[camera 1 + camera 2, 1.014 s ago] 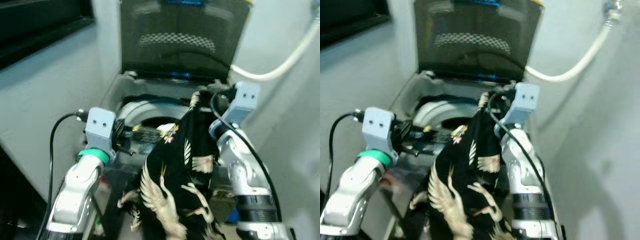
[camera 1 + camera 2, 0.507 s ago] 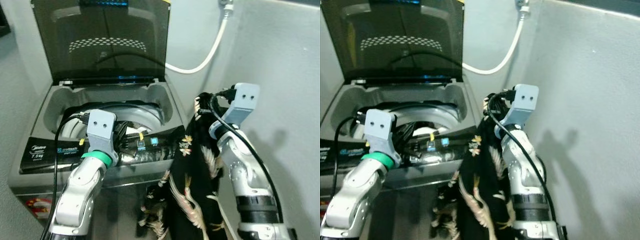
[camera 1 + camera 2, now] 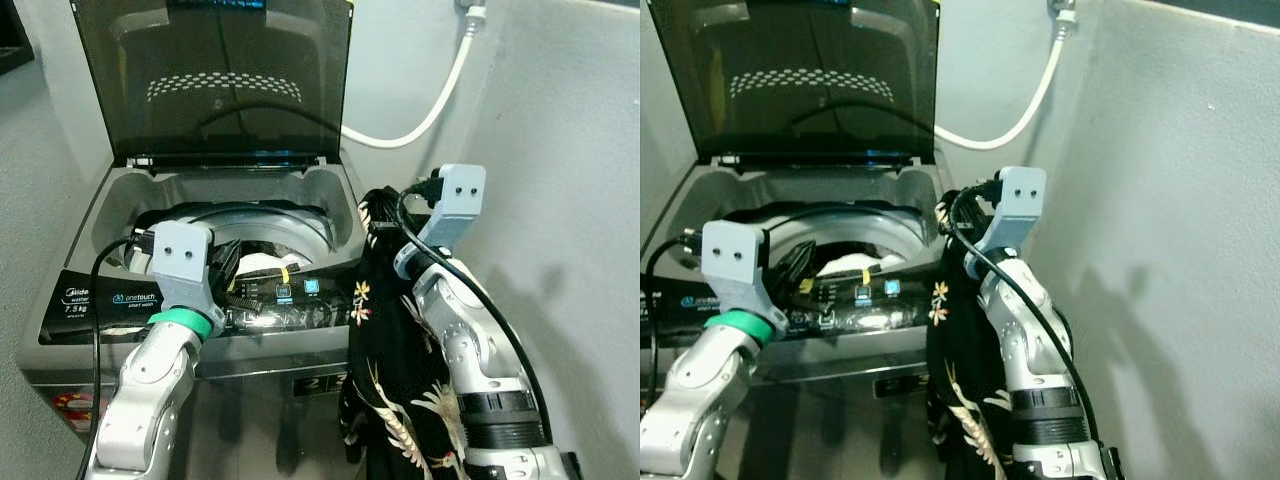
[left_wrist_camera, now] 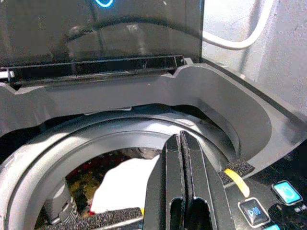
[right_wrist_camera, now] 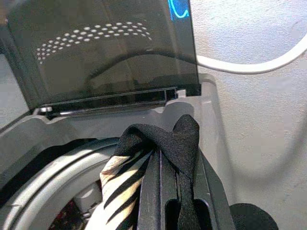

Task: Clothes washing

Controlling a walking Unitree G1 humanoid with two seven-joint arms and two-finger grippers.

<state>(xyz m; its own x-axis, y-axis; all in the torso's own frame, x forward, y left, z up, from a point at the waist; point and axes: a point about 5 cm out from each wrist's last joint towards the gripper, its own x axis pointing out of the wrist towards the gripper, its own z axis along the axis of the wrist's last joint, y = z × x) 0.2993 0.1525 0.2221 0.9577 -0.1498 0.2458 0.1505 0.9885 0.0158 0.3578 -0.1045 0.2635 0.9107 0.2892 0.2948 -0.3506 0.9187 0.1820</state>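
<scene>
Garment (image 3: 392,380) is pinched in right gripper (image 5: 165,158), hung outside washer (image 3: 330,195) at its right front corner. Left gripper (image 4: 181,158) is pressed together, empty, over drum (image 4: 72,148). Risk: the long tail is snagged on the rim or left draped outside when swung in.

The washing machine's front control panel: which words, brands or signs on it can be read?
"onetouch": on the black control panel of the grey top-loading washing machine.
"Midea": probably, at the panel's left end; blurred.
Smaller print beneath: too small to read.
Red sticker below: unreadable.
</scene>
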